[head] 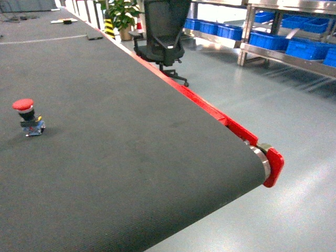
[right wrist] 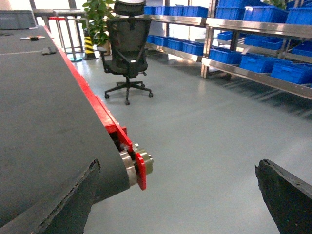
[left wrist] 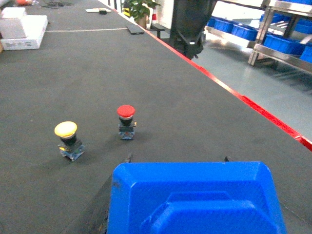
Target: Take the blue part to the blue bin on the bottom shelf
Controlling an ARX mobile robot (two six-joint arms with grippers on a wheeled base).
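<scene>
The large blue plastic part (left wrist: 195, 200) seems clasped in the left pincer (left wrist: 178, 160) above the dark grey belt-topped desk (head: 131, 157), though the grip is mostly hidden. The right pincer (right wrist: 178, 165) gapes wide, empty, beyond the desk's right corner. Carry the part level toward the blue plastic bins (head: 304, 48) on the silver steel bottom shelf (head: 283, 59), well apart.

Bright, even overhead light fills all three views, and the grey floor (right wrist: 195, 126) throws back soft pale glare, strongest near the shelving. Shadows stay short and faint, just a smudge under the red and yellow buttons on the dark belt (head: 131, 157). Everything is slightly soft, and the blue block (left wrist: 195, 200) close to the left wrist lens is blurred.
</scene>
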